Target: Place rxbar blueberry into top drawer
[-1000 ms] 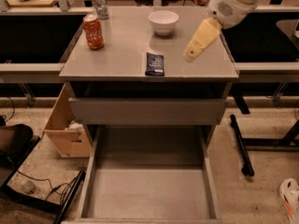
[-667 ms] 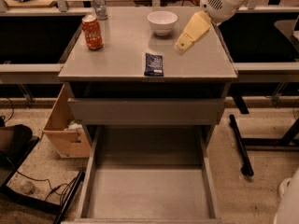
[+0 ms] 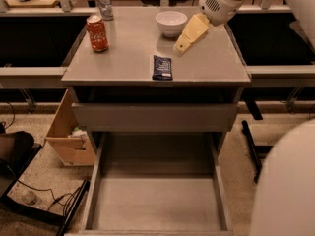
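Observation:
The rxbar blueberry (image 3: 162, 67), a small flat bar in a dark navy wrapper, lies on the cabinet top (image 3: 123, 58) near its front edge. My gripper (image 3: 181, 46) hangs over the cabinet top, just right of and behind the bar, apart from it and holding nothing. The top drawer (image 3: 156, 208) is pulled wide open below, showing a bare grey floor and low side walls.
A red-orange soda can (image 3: 97, 32) stands at the left of the top, a white bowl (image 3: 171, 22) just behind my gripper, a silver can (image 3: 104, 2) at the back. A closed grey drawer front (image 3: 155, 117) sits above the open drawer. A cardboard box (image 3: 68, 134) and cables lie on the floor at left.
My gripper has moved left and slightly back, from right of the bowl to a spot close behind the bar. The bar, cans and bowl have not moved.

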Robot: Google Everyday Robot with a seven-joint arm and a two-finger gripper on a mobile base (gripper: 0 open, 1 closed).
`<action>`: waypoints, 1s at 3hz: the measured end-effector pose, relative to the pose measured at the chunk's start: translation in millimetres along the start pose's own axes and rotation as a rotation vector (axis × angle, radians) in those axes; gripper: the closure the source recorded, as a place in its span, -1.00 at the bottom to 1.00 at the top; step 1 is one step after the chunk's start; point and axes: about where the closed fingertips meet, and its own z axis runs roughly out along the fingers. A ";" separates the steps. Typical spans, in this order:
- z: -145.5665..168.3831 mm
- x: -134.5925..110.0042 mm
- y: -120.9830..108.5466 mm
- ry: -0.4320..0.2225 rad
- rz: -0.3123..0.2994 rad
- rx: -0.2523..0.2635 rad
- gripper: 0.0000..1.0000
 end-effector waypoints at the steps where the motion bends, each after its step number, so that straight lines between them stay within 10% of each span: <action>1: 40.4 -25.6 -2.3 0.079 0.088 -0.046 -1.00; 3: 120.5 -60.0 -8.8 0.143 0.286 -0.057 -1.00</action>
